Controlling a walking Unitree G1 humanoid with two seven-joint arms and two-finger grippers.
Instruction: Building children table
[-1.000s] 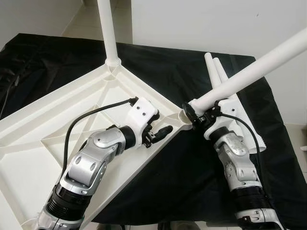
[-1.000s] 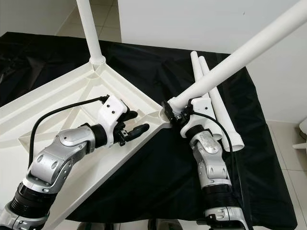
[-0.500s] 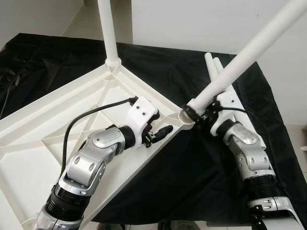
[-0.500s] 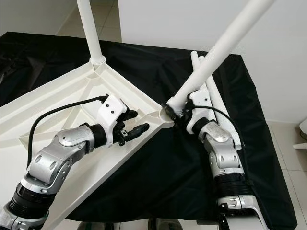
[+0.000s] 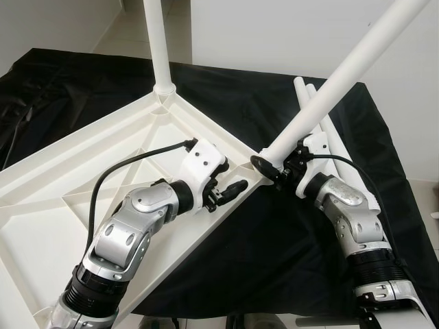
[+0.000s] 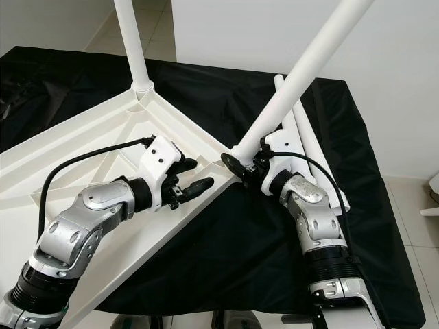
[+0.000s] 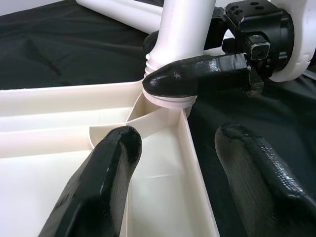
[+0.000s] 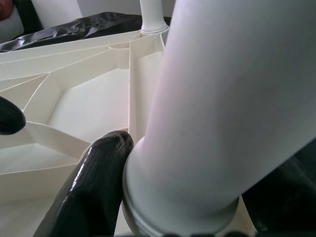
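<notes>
— How many white plastic tube legs are you seeing?

— Four: one standing upright in the far corner socket (image 5: 163, 51), two lying loose on the black cloth (image 5: 328, 140), and one slanted leg (image 5: 336, 79) that your right gripper (image 5: 274, 166) is grasping at its lower end.

— Where is that end sitting?

— Between the right fingers, at the near corner of the upturned white ribbed plastic tabletop (image 5: 82, 178).

— And your left gripper (image 5: 230, 186)?

— Its forearm is reaching across the tabletop; its fingers are spreading, released, straddling the rim just short of that corner.

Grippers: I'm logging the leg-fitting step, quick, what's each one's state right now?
Left gripper: open, holding nothing, over the tabletop rim.
Right gripper: shut on the table leg at the corner socket.
</notes>
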